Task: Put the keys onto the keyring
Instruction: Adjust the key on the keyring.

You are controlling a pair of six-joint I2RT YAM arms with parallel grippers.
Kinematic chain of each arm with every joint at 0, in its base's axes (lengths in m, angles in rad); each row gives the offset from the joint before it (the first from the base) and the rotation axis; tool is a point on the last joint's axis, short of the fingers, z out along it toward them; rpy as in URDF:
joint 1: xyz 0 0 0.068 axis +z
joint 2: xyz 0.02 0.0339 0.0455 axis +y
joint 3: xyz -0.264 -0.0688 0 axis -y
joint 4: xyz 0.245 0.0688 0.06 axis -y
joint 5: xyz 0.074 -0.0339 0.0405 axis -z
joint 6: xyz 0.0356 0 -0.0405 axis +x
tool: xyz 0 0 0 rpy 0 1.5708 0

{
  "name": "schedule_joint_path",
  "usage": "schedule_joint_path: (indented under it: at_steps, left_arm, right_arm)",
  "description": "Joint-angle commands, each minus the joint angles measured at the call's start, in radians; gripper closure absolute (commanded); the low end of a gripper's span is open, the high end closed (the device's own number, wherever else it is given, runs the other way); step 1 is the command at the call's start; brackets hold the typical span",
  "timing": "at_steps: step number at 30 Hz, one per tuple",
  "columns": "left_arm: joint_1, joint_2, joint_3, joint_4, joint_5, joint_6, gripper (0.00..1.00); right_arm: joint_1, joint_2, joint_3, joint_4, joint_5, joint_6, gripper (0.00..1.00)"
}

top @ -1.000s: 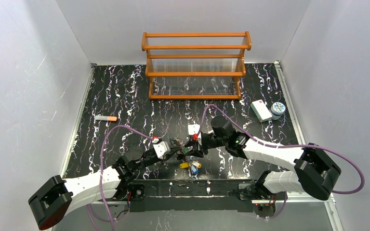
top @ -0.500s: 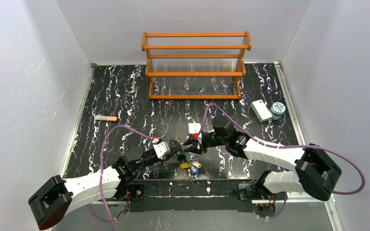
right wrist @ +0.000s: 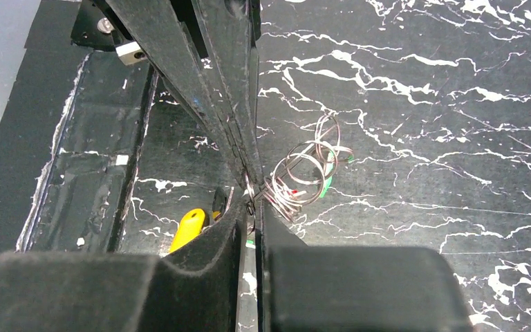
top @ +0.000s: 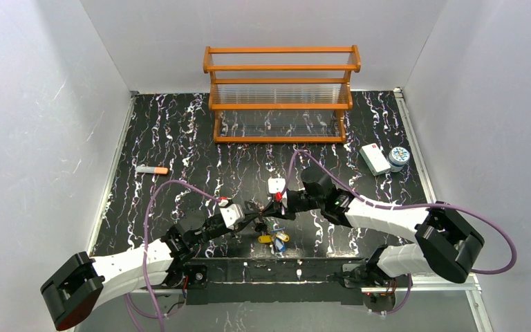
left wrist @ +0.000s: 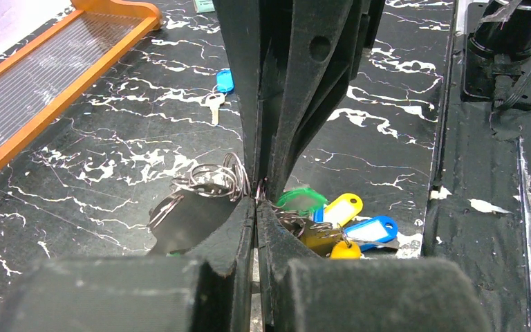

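My left gripper point(top: 254, 219) and right gripper point(top: 270, 213) meet tip to tip near the table's front middle. In the left wrist view the left gripper point(left wrist: 256, 202) is shut on a thin silver wire, the keyring point(left wrist: 258, 188). In the right wrist view the right gripper point(right wrist: 251, 206) is shut on the same wire. A cluster of small split rings point(right wrist: 305, 173) hangs beside the tips. The keys point(top: 274, 239), with green point(left wrist: 303, 200), yellow point(left wrist: 343, 207) and blue point(left wrist: 371, 229) tags, lie just below. One blue-headed key point(left wrist: 220, 88) lies apart. Most of the keyring's loop is hidden.
An orange wooden rack point(top: 281, 93) stands at the back. A white box point(top: 374, 158) and a round patterned tin point(top: 399, 157) sit at the right. An orange-tipped grey stick point(top: 152, 169) lies at the left. The arm bases line the near edge.
The right gripper has closed while the left stayed still and shut, the two tip to tip. The bunch of tags on the table has hardly moved.
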State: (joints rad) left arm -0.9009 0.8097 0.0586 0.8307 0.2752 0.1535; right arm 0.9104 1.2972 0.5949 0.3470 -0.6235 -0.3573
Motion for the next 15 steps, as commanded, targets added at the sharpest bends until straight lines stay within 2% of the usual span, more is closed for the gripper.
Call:
schedule_joint_path:
  at_steps: [1,6,10,12,13,15]
  left_arm:
    - [-0.005,-0.017,0.006,0.061,0.016,0.01,1.0]
    - [-0.004,-0.021,0.005,0.062,0.016,0.008,1.0]
    - [-0.005,-0.023,0.004,0.062,0.005,-0.001,1.0]
    - [-0.004,-0.027,0.005,0.058,0.005,-0.015,0.94]
    - [-0.005,-0.033,0.006,0.05,0.011,-0.025,0.86]
    - [-0.004,-0.057,0.007,0.021,0.027,-0.034,0.77]
  right_arm:
    - [0.002,0.015,0.038,0.031,-0.021,-0.03,0.86]
    - [0.002,0.027,0.052,-0.011,-0.022,-0.061,0.99]
    - [0.002,0.027,0.074,-0.044,0.013,-0.052,0.99]
    - [0.002,0.022,0.087,-0.054,0.057,-0.005,0.99]
    - [0.002,0.022,0.102,-0.066,0.085,0.025,0.99]
    - [0.002,0.028,0.138,-0.125,0.137,0.063,0.99]
